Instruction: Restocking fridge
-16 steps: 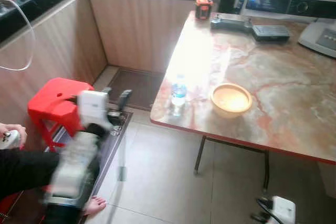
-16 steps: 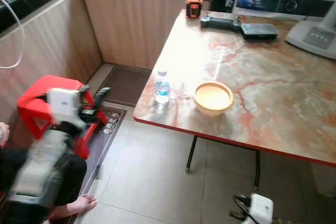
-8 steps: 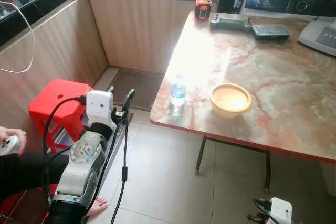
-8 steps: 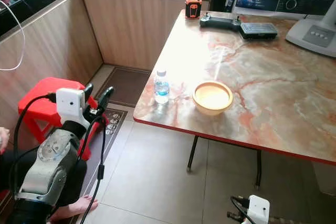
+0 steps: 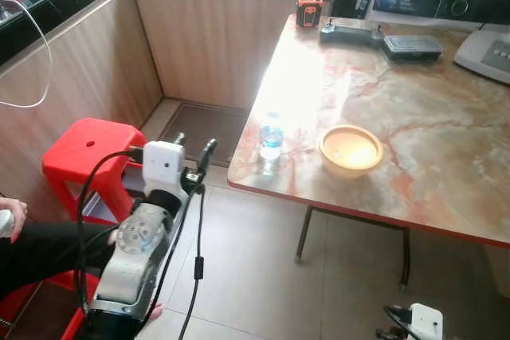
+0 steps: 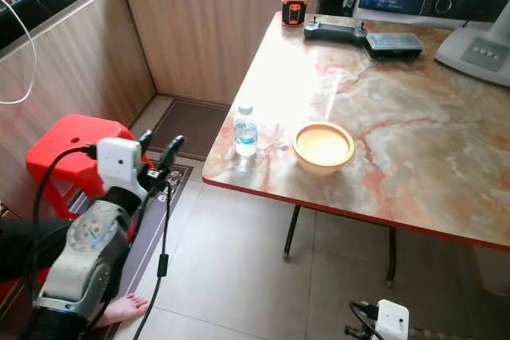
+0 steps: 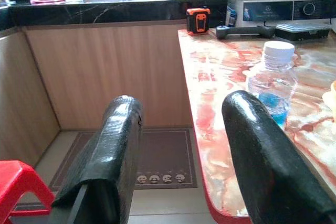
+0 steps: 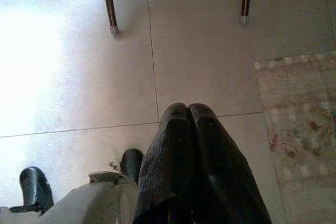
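The left gripper (image 5: pixel 194 151), at the lower left of the head view, hovers with its two black fingers spread wide and nothing between them, aimed toward the small clear plastic water bottle with a white cap (image 5: pixel 271 142). That bottle stands upright near the front corner of the marble-patterned tabletop (image 5: pixel 414 117), left of the round yellow bowl (image 5: pixel 350 150). A clean grasp likely calls for lowering the gripper to bottle height, straddling the body squarely, then closing gently. Compared with half a second ago, the left arm has advanced slightly toward the tabletop. The right gripper (image 8: pixel 194 129), fingers pressed together, hangs over the floor.
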You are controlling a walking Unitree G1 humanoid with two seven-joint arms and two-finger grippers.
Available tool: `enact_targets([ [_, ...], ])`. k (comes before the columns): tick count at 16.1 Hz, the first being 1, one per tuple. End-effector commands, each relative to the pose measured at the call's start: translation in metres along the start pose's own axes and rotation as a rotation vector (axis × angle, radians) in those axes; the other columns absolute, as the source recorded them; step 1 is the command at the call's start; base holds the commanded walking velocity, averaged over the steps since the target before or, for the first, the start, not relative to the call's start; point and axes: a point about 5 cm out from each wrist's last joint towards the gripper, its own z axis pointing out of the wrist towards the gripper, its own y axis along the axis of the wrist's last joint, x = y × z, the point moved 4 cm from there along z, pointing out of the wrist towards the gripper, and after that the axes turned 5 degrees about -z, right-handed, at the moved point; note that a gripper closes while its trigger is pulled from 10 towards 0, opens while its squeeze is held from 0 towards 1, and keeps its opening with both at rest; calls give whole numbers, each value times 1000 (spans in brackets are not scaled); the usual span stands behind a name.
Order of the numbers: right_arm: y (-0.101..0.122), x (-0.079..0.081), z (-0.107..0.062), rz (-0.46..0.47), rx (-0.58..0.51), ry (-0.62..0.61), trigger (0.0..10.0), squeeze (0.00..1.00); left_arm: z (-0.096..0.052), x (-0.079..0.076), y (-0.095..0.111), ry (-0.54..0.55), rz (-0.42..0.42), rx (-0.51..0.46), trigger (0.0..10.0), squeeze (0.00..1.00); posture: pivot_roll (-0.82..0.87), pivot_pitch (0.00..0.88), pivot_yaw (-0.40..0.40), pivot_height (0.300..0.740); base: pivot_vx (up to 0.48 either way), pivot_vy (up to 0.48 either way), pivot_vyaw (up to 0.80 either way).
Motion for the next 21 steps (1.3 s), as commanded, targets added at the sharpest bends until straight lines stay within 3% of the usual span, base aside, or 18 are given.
enact_targets([
  [1,3,-5,0,17,-7,-20,10000,0,3,-13,7,-39,12,-18,10000,0,113,76,22,740,0,0,0],
  [4,8,-7,1,42,-33,-43,10000,0,9,-36,3,-127,-3,-1,10000,0,58,87,49,740,0,0,0],
  [9,20,9,5,16,-58,4,10000,0,17,-8,2,-22,34,-9,10000,0,21,85,18,740,0,0,0],
  [12,28,4,6,24,-79,-6,10000,0,25,7,9,31,63,-27,10000,0,28,51,32,740,0,0,0],
  [21,30,6,7,24,-74,-6,10000,0,27,11,11,29,66,-32,10000,0,30,41,44,740,0,0,0],
])
